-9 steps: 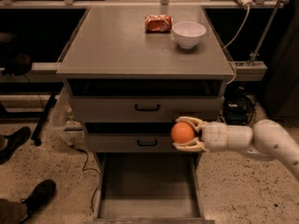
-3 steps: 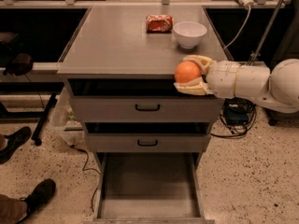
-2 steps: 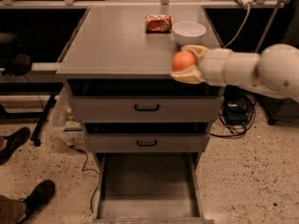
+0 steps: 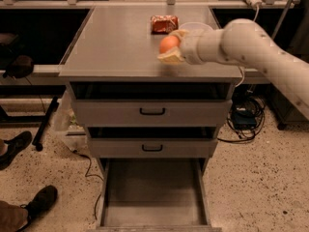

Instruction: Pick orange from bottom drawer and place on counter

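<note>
One orange (image 4: 169, 44): it sits in the gripper (image 4: 173, 46) over the right part of the counter (image 4: 116, 42), about midway back. It is held clear of the surface.
Fingers (image 4: 169, 58): they are closed round the orange, one pale pad under it and one behind, so the fruit is cradled from the side with its top showing.
Arm (image 4: 241, 40): it reaches in from the right across the counter's corner. By my reckoning this brings the fruit over open surface for setting down.
Bottom drawer (image 4: 152, 192): pulled right out, with a bare grey floor and nothing in it.
Upper drawers (image 4: 152, 112): both are pushed in, black handles forward.
Snack packet (image 4: 164, 23): it lies toward the back of the counter, just behind the gripper.
White bowl (image 4: 195, 27): it stands beside the packet, mostly hidden by the arm, so its contents cannot be seen.
Stage: I judge this the placing step, with only lowering and letting go left.
</note>
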Action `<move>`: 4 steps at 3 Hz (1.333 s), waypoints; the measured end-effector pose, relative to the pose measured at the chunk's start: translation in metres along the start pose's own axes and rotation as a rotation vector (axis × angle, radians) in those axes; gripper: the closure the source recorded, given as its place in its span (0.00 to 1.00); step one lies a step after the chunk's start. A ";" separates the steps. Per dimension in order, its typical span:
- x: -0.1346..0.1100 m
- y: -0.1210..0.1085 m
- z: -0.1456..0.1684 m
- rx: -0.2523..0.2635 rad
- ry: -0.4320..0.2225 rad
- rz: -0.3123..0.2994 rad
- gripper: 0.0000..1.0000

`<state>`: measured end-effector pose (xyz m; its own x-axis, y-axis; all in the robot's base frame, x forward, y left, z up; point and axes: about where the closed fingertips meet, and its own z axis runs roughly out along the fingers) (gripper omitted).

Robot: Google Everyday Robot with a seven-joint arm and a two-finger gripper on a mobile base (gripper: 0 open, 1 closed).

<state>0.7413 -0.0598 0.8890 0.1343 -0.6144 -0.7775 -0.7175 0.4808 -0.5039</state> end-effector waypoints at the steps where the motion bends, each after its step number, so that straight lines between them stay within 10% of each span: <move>1: -0.025 0.007 0.063 -0.080 -0.044 0.015 1.00; 4: -0.046 0.025 0.129 -0.227 -0.118 0.077 0.35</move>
<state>0.8056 0.0616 0.8638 0.1432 -0.4978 -0.8554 -0.8616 0.3625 -0.3552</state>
